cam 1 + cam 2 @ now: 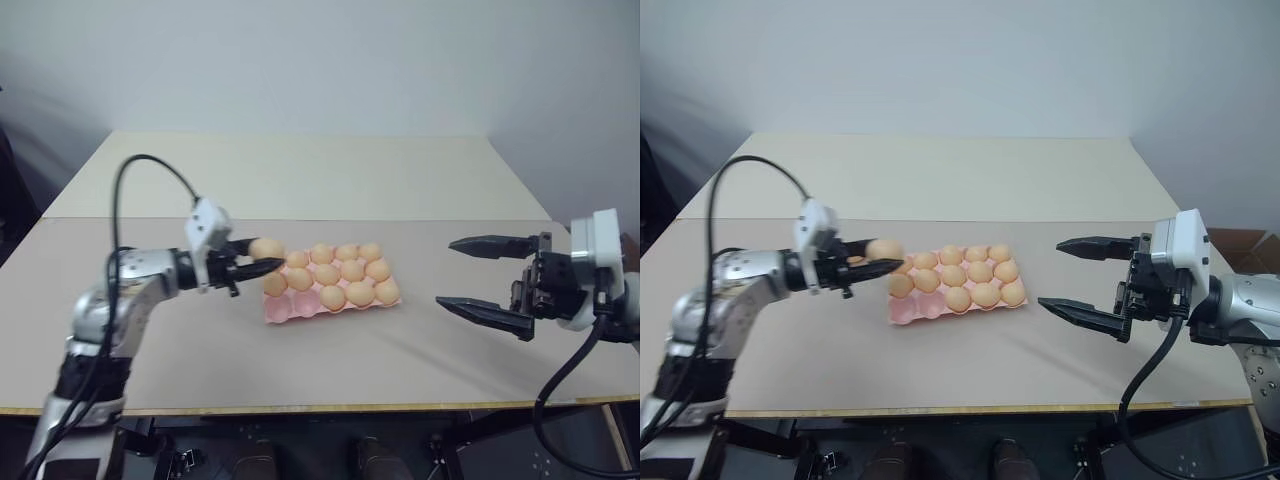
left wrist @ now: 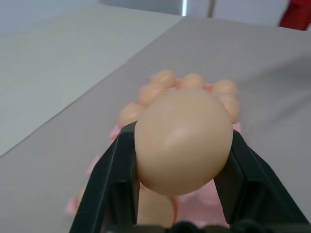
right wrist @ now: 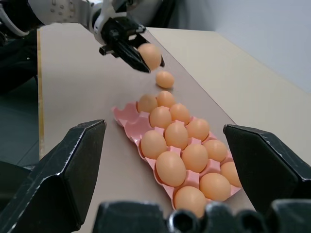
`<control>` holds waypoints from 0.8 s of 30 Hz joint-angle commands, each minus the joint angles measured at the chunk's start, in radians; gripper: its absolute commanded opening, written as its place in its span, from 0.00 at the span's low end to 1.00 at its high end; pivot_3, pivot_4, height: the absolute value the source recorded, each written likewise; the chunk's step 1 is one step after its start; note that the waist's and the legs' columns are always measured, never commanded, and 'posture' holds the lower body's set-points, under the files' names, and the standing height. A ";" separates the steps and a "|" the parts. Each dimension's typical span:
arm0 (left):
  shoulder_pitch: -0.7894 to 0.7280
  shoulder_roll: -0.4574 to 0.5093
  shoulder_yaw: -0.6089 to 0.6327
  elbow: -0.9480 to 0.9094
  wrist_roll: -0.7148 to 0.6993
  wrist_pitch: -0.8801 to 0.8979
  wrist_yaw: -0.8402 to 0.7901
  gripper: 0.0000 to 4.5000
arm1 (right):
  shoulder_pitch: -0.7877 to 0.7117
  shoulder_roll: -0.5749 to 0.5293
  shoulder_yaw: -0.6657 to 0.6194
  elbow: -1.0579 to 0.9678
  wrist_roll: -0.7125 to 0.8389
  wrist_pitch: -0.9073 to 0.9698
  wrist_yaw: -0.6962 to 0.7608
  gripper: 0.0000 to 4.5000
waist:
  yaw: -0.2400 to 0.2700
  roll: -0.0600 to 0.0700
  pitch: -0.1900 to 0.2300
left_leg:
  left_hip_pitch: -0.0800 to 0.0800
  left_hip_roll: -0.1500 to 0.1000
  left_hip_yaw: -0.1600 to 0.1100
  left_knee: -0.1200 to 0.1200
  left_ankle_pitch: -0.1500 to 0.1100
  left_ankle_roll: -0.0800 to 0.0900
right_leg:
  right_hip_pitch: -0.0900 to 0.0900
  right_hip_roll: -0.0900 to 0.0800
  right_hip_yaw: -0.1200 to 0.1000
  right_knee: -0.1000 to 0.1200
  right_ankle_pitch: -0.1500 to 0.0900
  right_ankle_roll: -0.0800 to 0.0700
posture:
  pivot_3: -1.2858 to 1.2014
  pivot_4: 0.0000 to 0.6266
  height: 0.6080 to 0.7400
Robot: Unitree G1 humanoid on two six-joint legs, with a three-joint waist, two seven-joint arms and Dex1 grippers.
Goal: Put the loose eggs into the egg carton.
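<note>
- Your left gripper (image 1: 262,258) is clamping one egg (image 1: 266,248) between its two black fingers; in the left wrist view that egg (image 2: 183,141) is sitting squarely between the two pads, so the hold is looking centred rather than pinched at one end.
- You are carrying this egg clear of the table (image 1: 330,180), just beside the near-left end of the egg carton (image 1: 281,311), presumably so it can pass over the carton's rim without knocking the eggs already seated.
- The carton is lying flat on the table's near half, between your two arms. Most of its cups are holding eggs; the empty cups are showing at the left end, on the side you are approaching, which is the likely reason for coming in from that side.
- A second loose egg (image 3: 164,79) is lying on the table beyond the carton's far-left end, apart from it, not yet collected.
- Your right gripper (image 1: 485,281) is hanging with its fingers spread wide and nothing between them, well apart from the carton on the right, evidently kept out of the working arm's path.
- Judgement: the placing step is in hand; the next move is calling for a gentle descent into an empty cup.
</note>
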 commanded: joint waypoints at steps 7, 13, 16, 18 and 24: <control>-0.045 -0.065 -0.132 0.083 0.061 -0.044 -0.074 0.40 | 0.045 0.008 -0.058 -0.066 0.026 -0.008 -0.041 1.00 | -0.012 0.000 0.000 | 0.001 0.000 -0.001 0.000 0.000 0.001 | 0.000 0.001 0.000 0.002 0.000 0.000 | 0.52 0.24 1.00; -0.036 -0.051 -0.160 0.072 0.124 -0.046 -0.060 0.67 | 0.056 0.010 -0.060 -0.075 0.029 -0.012 -0.056 1.00 | -0.011 0.000 0.000 | 0.001 0.000 -0.001 0.000 0.000 0.001 | 0.001 0.001 0.000 0.001 -0.001 -0.002 | 0.52 0.24 1.00; -0.033 -0.045 -0.147 0.076 0.141 -0.045 -0.037 0.89 | 0.056 0.011 -0.057 -0.071 0.027 -0.016 -0.056 1.00 | -0.011 0.000 0.000 | 0.001 0.000 -0.001 0.000 0.000 0.001 | 0.001 0.001 0.000 0.001 0.000 0.000 | 0.52 0.24 1.00; -0.027 -0.037 -0.138 0.073 0.144 -0.044 -0.028 0.99 | 0.052 0.011 -0.051 -0.068 0.026 -0.018 -0.055 1.00 | -0.011 0.000 0.000 | 0.001 0.000 -0.001 0.000 0.000 0.001 | 0.001 0.001 0.000 0.001 0.000 0.000 | 0.52 0.24 1.00; 0.003 -0.009 -0.086 0.025 0.116 -0.033 -0.016 0.99 | 0.040 0.009 -0.041 -0.057 0.027 -0.019 -0.047 1.00 | -0.014 0.000 0.000 | 0.002 0.000 -0.001 0.000 0.000 0.001 | 0.001 0.001 0.000 0.002 -0.001 -0.001 | 0.52 0.24 1.00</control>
